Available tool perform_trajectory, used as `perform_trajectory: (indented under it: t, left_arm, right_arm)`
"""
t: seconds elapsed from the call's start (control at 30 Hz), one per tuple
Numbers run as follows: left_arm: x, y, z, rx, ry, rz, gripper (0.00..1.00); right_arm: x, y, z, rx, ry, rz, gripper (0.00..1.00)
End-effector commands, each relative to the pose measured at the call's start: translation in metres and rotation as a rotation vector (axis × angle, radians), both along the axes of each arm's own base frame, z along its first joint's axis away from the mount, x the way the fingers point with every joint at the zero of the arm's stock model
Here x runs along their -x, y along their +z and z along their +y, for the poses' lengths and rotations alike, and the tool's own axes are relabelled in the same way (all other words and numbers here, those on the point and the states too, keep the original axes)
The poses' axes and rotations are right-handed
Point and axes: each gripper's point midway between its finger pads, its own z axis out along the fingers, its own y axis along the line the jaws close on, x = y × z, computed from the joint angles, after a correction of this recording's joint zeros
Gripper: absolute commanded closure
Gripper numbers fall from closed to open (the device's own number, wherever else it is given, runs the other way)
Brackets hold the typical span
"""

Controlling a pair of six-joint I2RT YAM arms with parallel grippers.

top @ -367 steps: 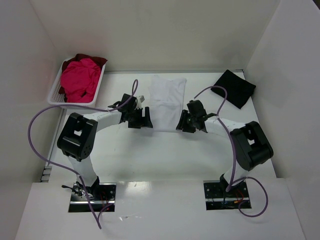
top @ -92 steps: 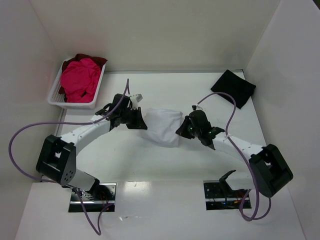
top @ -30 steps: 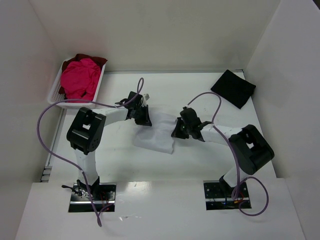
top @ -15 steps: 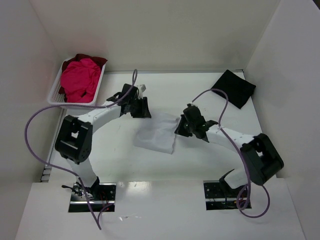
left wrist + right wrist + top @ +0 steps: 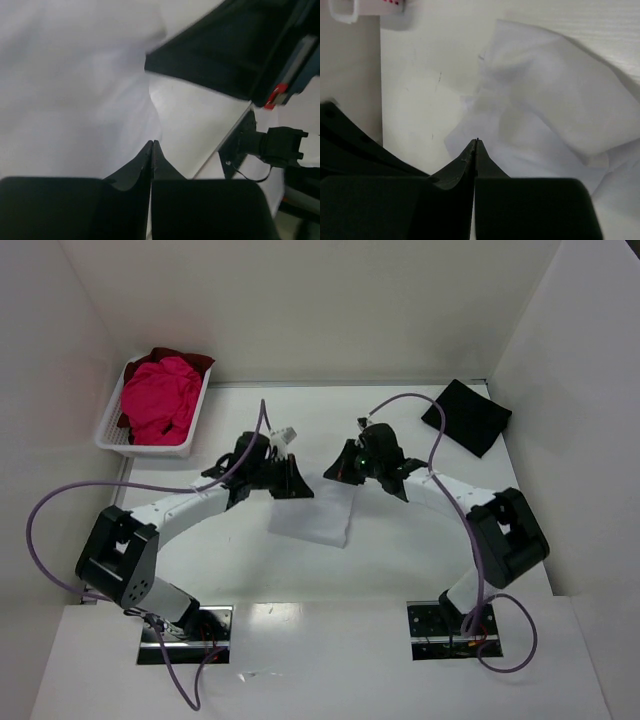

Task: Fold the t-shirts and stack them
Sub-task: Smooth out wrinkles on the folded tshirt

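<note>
Moved: right jaws to just beyond white t-shirt | left jaws at its edge | both pressed together

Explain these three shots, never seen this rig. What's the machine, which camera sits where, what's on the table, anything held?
Two robot arms are bolted at the near edge of a table. The wide picture looks down from above and behind them. The other two come from a camera on each wrist, looking along its own claw. The left claw and right claw are both shut, tips at a white t-shirt mid-table; whether they pinch it I cannot tell. A black t-shirt lies flat at the far right. A white basket at the far left holds a pink t-shirt over a dark red t-shirt.
</note>
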Motion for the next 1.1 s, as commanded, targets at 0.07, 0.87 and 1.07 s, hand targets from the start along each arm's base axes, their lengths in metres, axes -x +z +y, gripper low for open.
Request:
perform_trajectory:
  t: [0.07,0.87,1.07]
  left_arm:
    - [0.018,-0.018,-0.025,0.109,0.038,0.097,1.00]
    - [0.053,-0.153,-0.020,-0.023,0.168,0.429,1.00]
    - [0.064,-0.154,-0.015,-0.040,0.158,0.449,1.00]
  right_arm:
    - [-0.008,-0.006,0.026,-0.119,0.056,0.029,1.00]
    - [-0.062,-0.104,0.021,0.003,-0.048,0.153,1.00]
    - [-0.080,-0.118,-0.008,0.013,-0.103,0.163,1.00]
